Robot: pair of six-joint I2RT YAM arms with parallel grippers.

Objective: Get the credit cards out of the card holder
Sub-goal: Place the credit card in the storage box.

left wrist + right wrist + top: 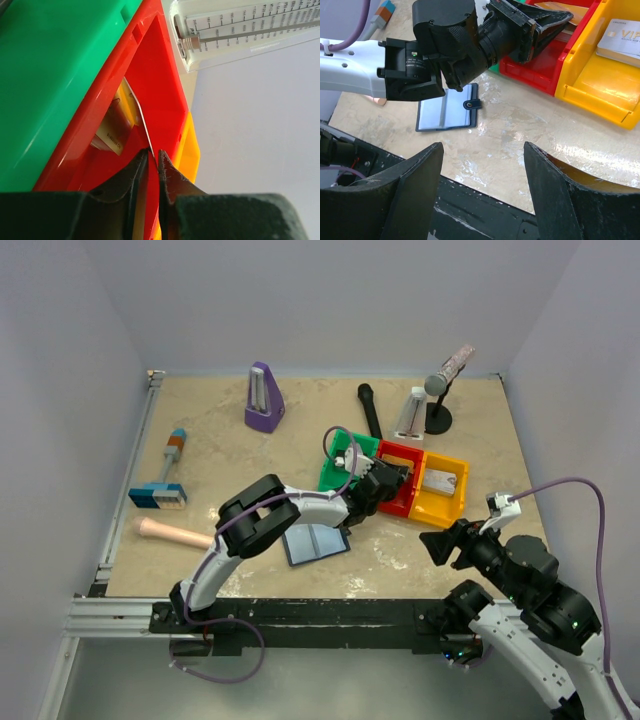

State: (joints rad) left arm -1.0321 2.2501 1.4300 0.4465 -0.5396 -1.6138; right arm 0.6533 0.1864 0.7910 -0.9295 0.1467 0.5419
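Left wrist view has the left pincer point(153, 154) at the red bin's rim, its jaws a sliver apart with the thin edge of a credit card point(136, 107) running down into the gap; whether the pads press on it or stand clear I cannot tell. That card stands on edge, tilted toward the bin's wall, and a tan card point(112, 131) sits beyond it in the same bin. This reads as the drop-off step: a card taken from the holder is being placed in the bin. The next move likely calls for the jaws to part fully and the arm to rise straight up, so the card is not dragged along, then a return to the holder. The yellow bin point(590, 85) touches the red one and holds a pale printed card point(620, 40); the green bin point(335, 472) sits on the red bin's other side, its contents hidden by the arm. The card holder point(447, 107) lies open and flat on the surface point(210, 470), near the bins and beneath the left arm; whether cards remain in it is unclear. The right pincer point(482, 190) hangs wide open and empty above the near edge.
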